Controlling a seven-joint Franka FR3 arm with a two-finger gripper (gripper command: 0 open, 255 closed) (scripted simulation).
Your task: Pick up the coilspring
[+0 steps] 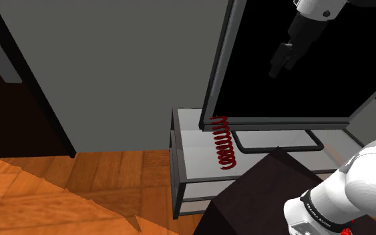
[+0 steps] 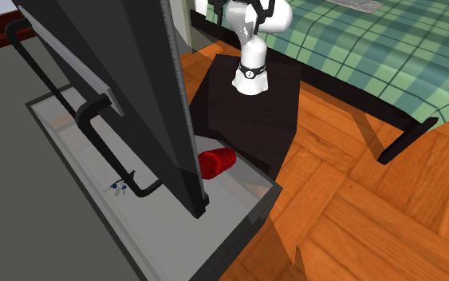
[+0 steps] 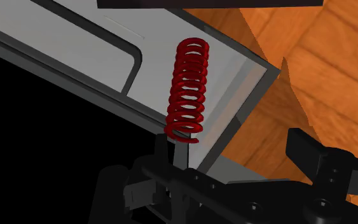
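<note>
The red spring (image 1: pixel 224 141) lies on its side on the grey surface (image 1: pixel 196 160). One end is right by the bottom corner of the big black TV (image 1: pixel 260 100). The other end points to the front edge of the surface. The spring is near the end of the surface, close to the wood floor (image 1: pixel 79 193).

The black hand (image 1: pixel 281 61) hangs high up in front of the TV screen. It is well above the spring and off to the shoulder view's right. It does not touch the spring. From the camera on the hand, the spring (image 3: pixel 187 89) is far out ahead of the fingers (image 3: pixel 306 147). The two fingers stand apart with nothing in them.

In the second exterior view the spring (image 2: pixel 216 162) sits between the TV and the dark box (image 2: pixel 254 112) that the arm (image 2: pixel 250 68) stands on. A bed (image 2: pixel 358 48) with a green check cover is behind the box.
</note>
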